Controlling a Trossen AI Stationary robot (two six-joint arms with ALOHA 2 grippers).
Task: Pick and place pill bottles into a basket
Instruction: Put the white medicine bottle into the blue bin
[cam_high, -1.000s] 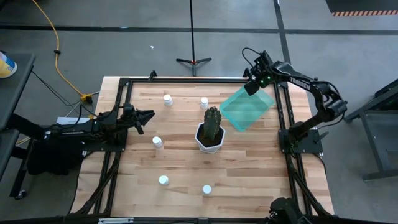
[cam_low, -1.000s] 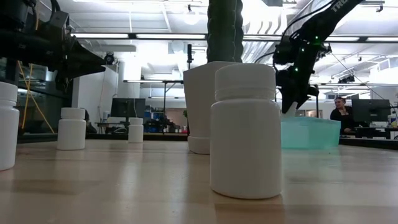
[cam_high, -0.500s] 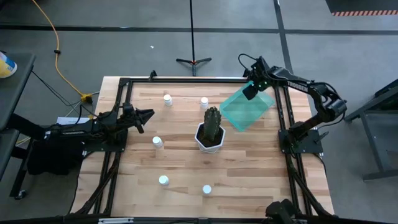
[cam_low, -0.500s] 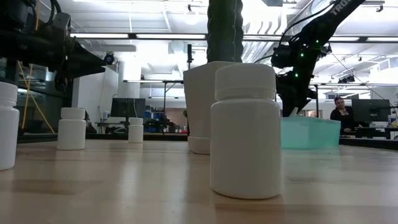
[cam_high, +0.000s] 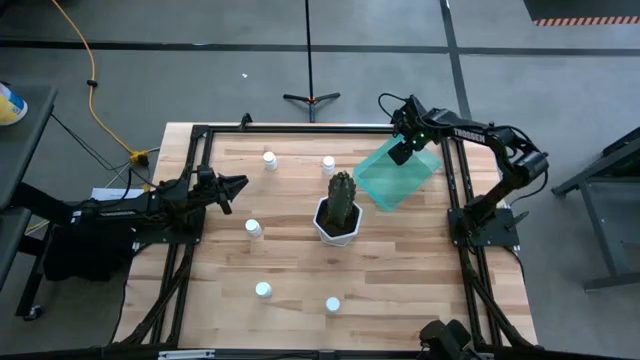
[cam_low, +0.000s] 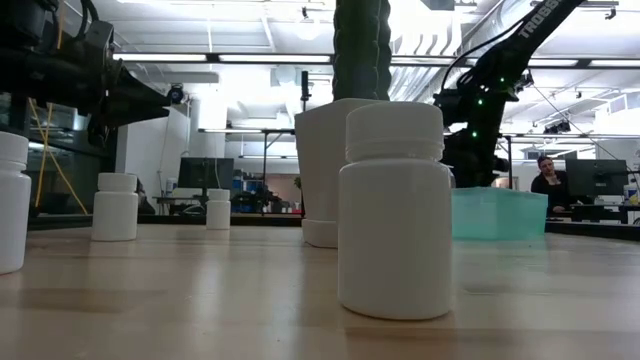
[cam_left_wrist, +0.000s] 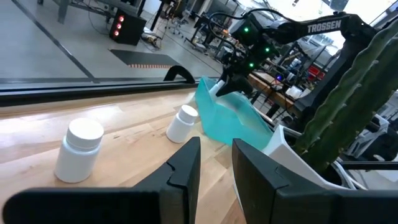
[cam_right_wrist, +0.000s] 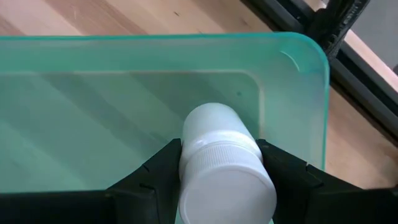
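The right tool was clamped on a white pill bottle, held over the teal basket at the tabletop's far right. The left tool was held slightly apart, waiting at the left edge.

The bottle clamped between the right gripper's matt black plastic-looking fingers is smooth white plastic with a faintly ribbed cap, and just beyond it the basket is glossy, translucent teal plastic through which the wood grain shows. The table is pale wood in butcher-block strips with a soft satin sheen, framed by matt black metal rails. Ahead of the left gripper's dull black fingers, two more bottles look the same smooth white plastic, and the pot is smooth and white.
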